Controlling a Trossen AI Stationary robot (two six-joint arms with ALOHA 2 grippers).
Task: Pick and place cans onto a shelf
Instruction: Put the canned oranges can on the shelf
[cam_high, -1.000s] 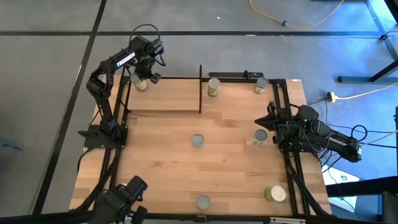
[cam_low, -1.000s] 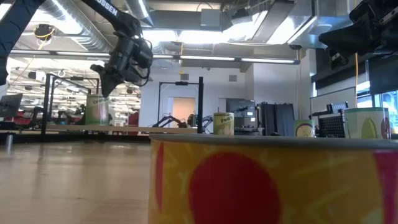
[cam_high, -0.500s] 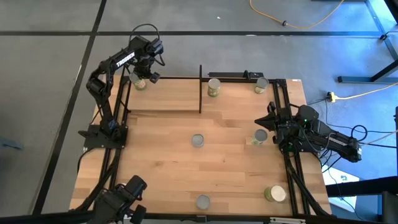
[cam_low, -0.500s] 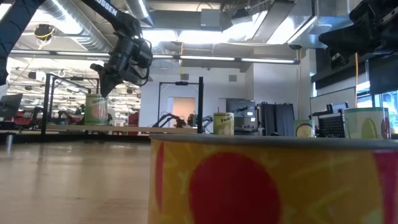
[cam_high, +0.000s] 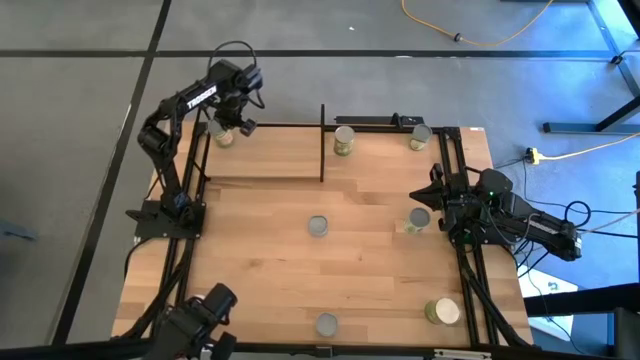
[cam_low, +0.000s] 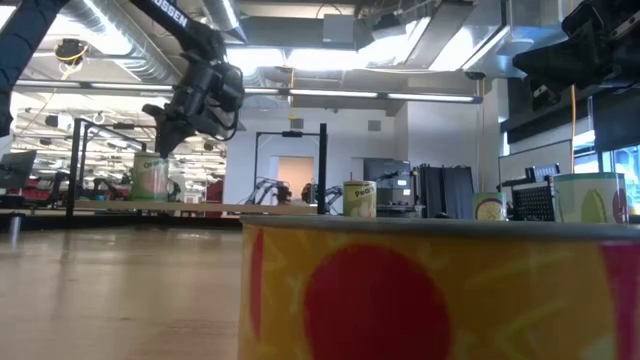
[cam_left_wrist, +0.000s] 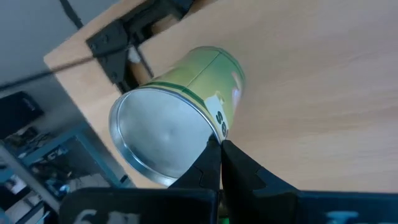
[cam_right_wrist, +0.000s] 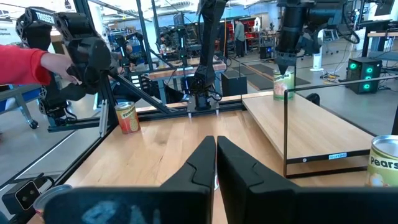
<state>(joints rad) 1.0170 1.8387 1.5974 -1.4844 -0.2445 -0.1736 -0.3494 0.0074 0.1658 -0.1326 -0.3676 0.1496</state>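
A green-labelled can (cam_left_wrist: 186, 112) with a silvery top stands upright on the shelf's wooden board (cam_high: 262, 152) near the far left corner; it also shows in the high view (cam_high: 221, 134) and the low view (cam_low: 149, 177). My left gripper (cam_left_wrist: 219, 144) is shut and pointing steeply down, its tips at this can's top rim. My right gripper (cam_right_wrist: 216, 146) is shut on nothing; it waits level at the table's right edge (cam_high: 440, 200). Several more cans stand on the table, two of them at the far edge (cam_high: 344, 140) (cam_high: 420, 137). My left gripper touches the can's top rim (cam_left_wrist: 210, 129) with its shut fingertips, on the edge nearest the fingers. The fingers come from above, slanting down. The can is not pinched; it stands upright on the shelf board.
Cans stand mid-table (cam_high: 318, 227), beside my right gripper (cam_high: 419, 219) and near the front edge (cam_high: 326, 324) (cam_high: 443, 312). One fills the low view's foreground (cam_low: 440, 290). A black shelf post (cam_high: 322, 140) rises at the board's right end. A person's red sleeve (cam_right_wrist: 25, 65) shows beyond the table.
My left gripper, still shut, has shifted slightly toward the table's left edge. The can on the shelf has slid a little the same way and stays upright.
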